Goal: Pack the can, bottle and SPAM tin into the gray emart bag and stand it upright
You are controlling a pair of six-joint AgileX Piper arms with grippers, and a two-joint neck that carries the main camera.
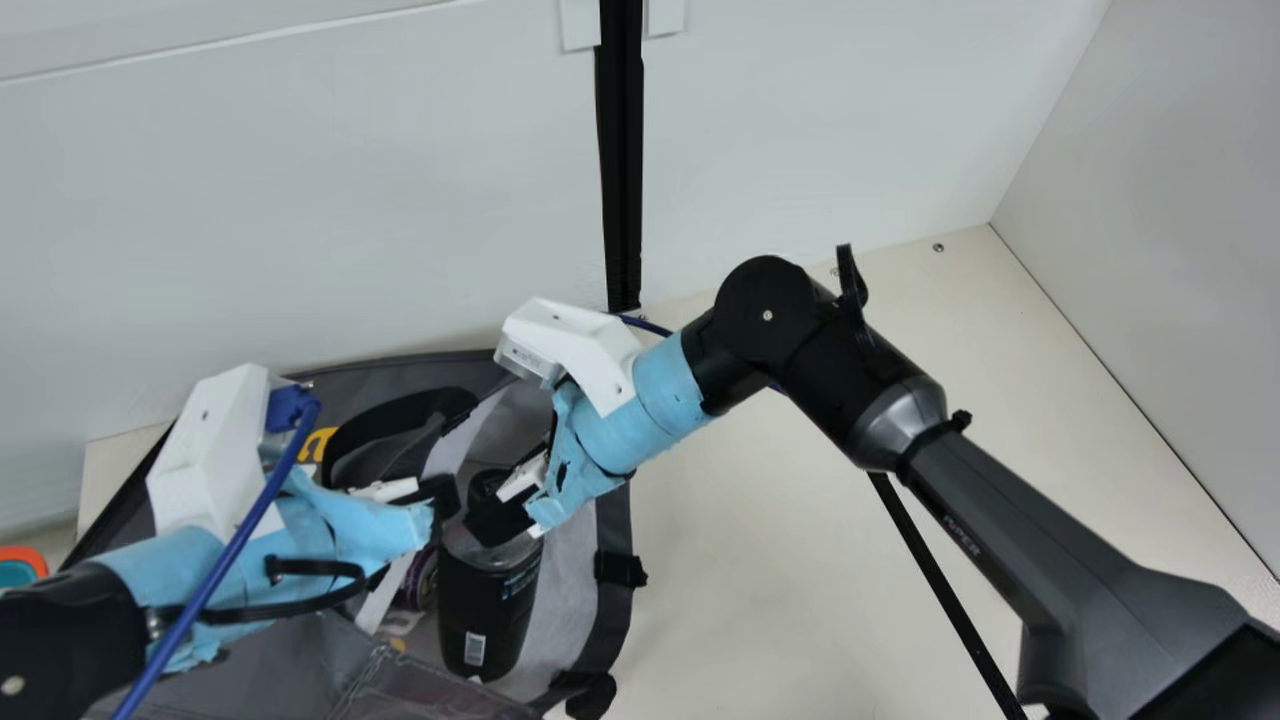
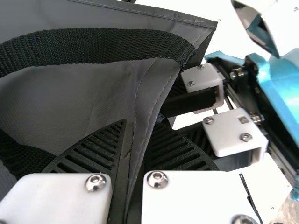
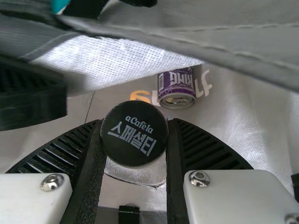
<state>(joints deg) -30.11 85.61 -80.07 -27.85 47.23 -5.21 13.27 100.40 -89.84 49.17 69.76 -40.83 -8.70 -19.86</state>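
In the main view my left gripper (image 1: 435, 505) is at the gray bag's (image 1: 572, 590) opening. The left wrist view has my left gripper (image 2: 131, 158) shut on the gray bag's (image 2: 70, 93) edge, below a black strap. My right gripper (image 1: 505, 510) is just right of the left one, at the top of the black bottle (image 1: 485, 610), which lies inside the bag. In the right wrist view my right gripper (image 3: 134, 144) is shut on the bottle's black cap (image 3: 134, 133). The purple can (image 3: 176, 88) lies on the bag's lining beyond the cap.
The bag reaches the white back wall (image 1: 300, 200). Cream table (image 1: 760, 570) shows to its right, beneath my right arm. An orange-rimmed object (image 1: 22, 562) stands at the far left edge. A black strap buckle (image 1: 620, 568) lies along the bag's right side.
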